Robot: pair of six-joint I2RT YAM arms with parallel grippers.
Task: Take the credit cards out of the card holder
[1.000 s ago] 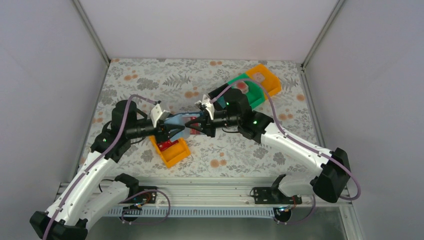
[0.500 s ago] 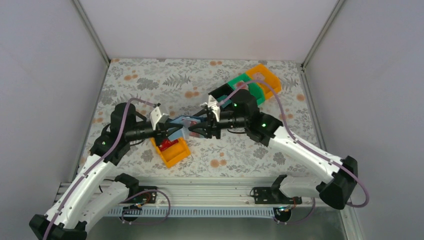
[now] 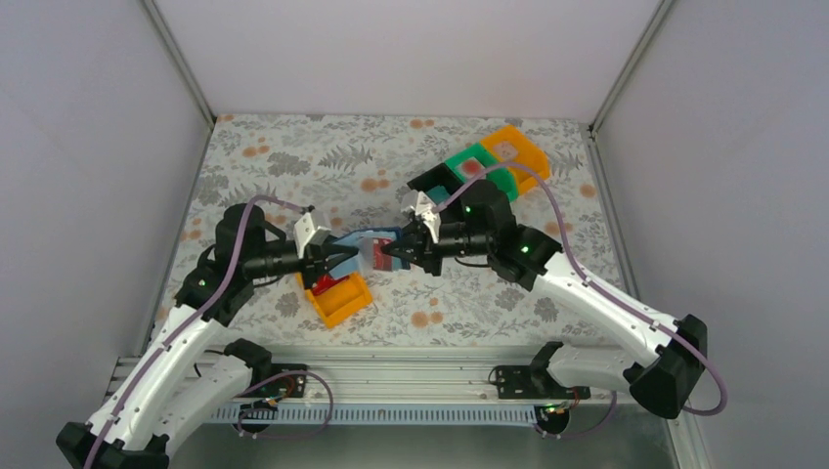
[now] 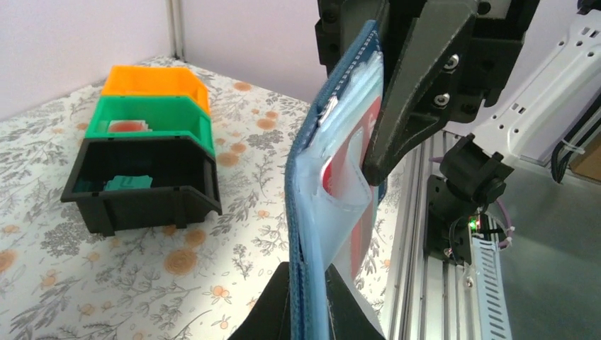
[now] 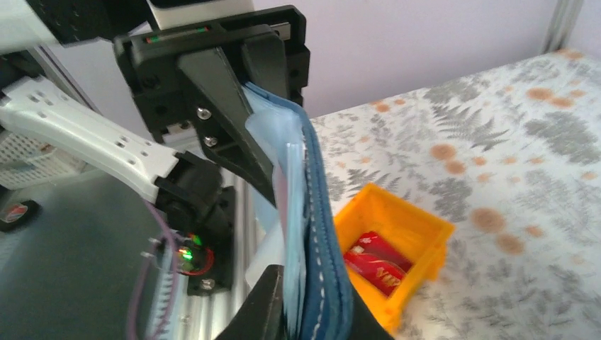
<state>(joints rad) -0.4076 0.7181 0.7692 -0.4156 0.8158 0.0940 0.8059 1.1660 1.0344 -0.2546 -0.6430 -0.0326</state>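
Note:
The dark navy card holder (image 3: 371,250) hangs above the table between both grippers. My left gripper (image 3: 337,256) is shut on its left end and my right gripper (image 3: 396,249) on its right end. In the left wrist view the card holder (image 4: 301,198) stands on edge in my left gripper (image 4: 310,273), with a red credit card (image 4: 341,170) showing in a pale clear sleeve. In the right wrist view my right gripper (image 5: 312,280) clamps the card holder (image 5: 322,234). Red credit cards (image 5: 370,260) lie in a small orange bin (image 5: 411,227) below.
The small orange bin (image 3: 344,301) sits under the grippers near the front. At the back right stand a black bin (image 4: 142,188) with a teal card (image 4: 127,183), a green bin (image 4: 159,117) with a pinkish card, and an orange bin (image 4: 156,79).
My right arm has moved a little to the right, its gripper still level with my left gripper. The card holder now lies stretched between the two grippers.

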